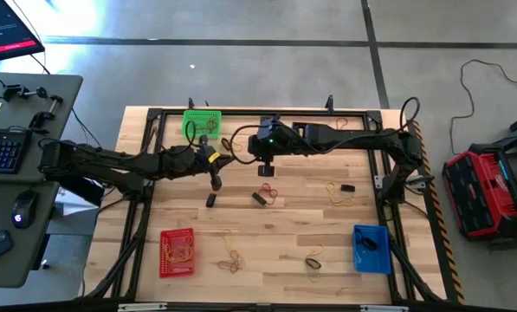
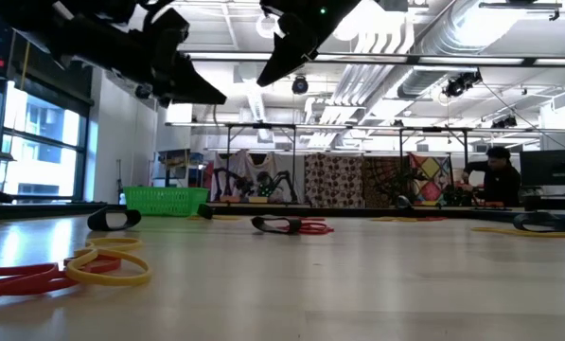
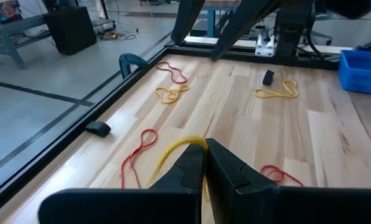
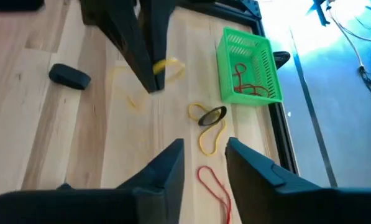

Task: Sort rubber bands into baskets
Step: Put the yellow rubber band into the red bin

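Observation:
My left gripper (image 1: pixel 216 182) (image 3: pixel 204 157) hovers over the table's middle left, shut on a yellow rubber band (image 3: pixel 174 148) (image 4: pixel 168 65). My right gripper (image 1: pixel 267 171) (image 4: pixel 204 155) hangs open just to its right, above a yellow band (image 4: pixel 210 138) and a black band (image 4: pixel 212 116) lying on the wood. The green basket (image 1: pixel 200 123) (image 4: pixel 247 65) stands on the table at the far edge with red bands in it. At the near left stands the red basket (image 1: pixel 177 251), and at the near right the blue basket (image 1: pixel 371 248). My left gripper pinches the yellow band between its two fingertips, at one spot on the loop (image 3: pixel 201 144). The rest of the loop arcs out sideways from the tips and droops. It hangs clear of the table.
Loose bands lie scattered on the wood: red (image 3: pixel 141 146), yellow (image 3: pixel 171 93) (image 3: pixel 276 93), black (image 3: pixel 268 77), more near the front edge (image 1: pixel 232 258). A black frame (image 1: pixel 267 113) rims the table. A desk with a keyboard (image 1: pixel 0 149) stands to the left.

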You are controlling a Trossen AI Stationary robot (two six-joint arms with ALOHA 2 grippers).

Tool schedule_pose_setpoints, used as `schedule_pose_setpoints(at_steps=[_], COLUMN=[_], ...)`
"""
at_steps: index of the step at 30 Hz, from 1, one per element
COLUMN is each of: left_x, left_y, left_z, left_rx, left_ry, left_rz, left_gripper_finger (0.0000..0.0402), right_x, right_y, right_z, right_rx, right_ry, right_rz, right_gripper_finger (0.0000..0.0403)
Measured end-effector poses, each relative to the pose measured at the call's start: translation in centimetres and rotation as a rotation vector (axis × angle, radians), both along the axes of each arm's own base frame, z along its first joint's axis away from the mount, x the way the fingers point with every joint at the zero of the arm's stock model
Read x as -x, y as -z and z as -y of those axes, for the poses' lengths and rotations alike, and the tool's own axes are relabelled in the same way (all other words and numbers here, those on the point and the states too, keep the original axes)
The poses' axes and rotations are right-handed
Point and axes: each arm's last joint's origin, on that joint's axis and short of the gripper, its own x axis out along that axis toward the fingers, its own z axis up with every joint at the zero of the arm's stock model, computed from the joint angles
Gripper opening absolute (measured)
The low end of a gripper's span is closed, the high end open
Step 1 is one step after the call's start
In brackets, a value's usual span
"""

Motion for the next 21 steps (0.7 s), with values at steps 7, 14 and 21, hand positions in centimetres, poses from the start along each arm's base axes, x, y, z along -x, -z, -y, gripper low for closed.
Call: schedule_pose_setpoints(at_steps=[7,14,21], left_x=[1.6,3.0,3.5], left_y=[-1.5,-3.1,-4.7], left_z=[1.2,2.6,4.4], left_rx=[-0.001,0.043,0.088], left_ry=[0.080,0.176,0.268], left_rz=[0.013,-0.024,-0.162], left_gripper_finger=[0.0000,0.0000,0.0000], right_x=[0.0,0.8,1.5], right_y=[2.9,6.6,9.3], right_z=[0.7,0.4,-1.0], right_rx=[-0.051,-0.098,-0.186], right_ry=[-0.088,-0.082,-0.168], right_rz=[0.076,0.107,0.214], right_gripper_finger=[0.0010,0.0003,0.0001])
